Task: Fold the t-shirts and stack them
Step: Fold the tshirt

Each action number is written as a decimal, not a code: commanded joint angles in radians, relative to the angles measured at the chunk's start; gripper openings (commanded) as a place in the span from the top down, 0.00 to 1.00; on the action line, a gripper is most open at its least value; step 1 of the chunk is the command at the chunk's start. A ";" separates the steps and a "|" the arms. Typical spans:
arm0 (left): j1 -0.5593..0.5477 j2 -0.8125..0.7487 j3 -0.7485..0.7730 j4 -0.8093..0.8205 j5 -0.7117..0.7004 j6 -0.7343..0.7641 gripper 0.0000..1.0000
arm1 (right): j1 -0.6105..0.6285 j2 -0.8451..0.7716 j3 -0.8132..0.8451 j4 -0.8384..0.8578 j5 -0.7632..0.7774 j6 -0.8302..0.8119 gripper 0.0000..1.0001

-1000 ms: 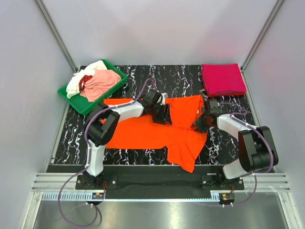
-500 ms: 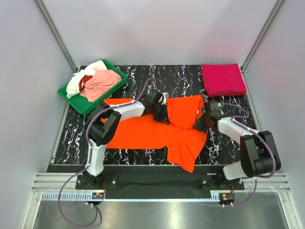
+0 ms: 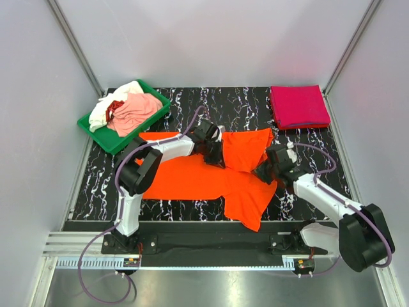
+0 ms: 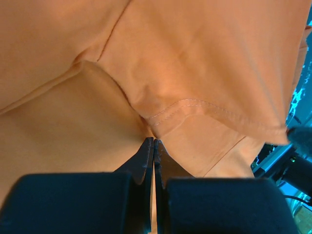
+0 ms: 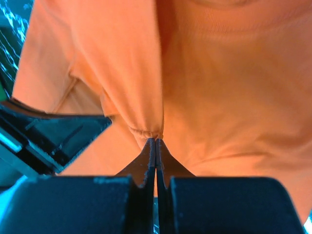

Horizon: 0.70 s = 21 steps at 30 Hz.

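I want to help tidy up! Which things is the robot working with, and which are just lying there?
For the job:
- orange t-shirt, pinched by the left gripper and the right gripper
- folded magenta t-shirt
- heap of unfolded t-shirts

Just lying about:
- green tray holding that heap
- black table

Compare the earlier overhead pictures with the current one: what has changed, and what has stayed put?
Both grippers have shut on the orange t-shirt. The left gripper pinches it near the middle, barely shifted. The right gripper has lifted a little, the shirt's right edge staying about where it was, its elbow swinging out right. The folded magenta t-shirt and the green tray with its heaped t-shirts stayed put.
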 commanded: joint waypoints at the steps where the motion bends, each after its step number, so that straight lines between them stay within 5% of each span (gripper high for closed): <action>1: -0.002 -0.068 0.037 -0.014 -0.038 0.024 1.00 | 0.059 -0.032 -0.022 -0.048 0.128 0.090 1.00; 19: -0.002 -0.137 0.050 -0.090 -0.092 0.033 1.00 | 0.086 -0.061 -0.071 -0.036 0.245 0.096 1.00; 21: -0.004 -0.132 0.041 -0.059 -0.063 0.026 0.94 | 0.085 -0.061 -0.074 -0.031 0.241 0.095 1.00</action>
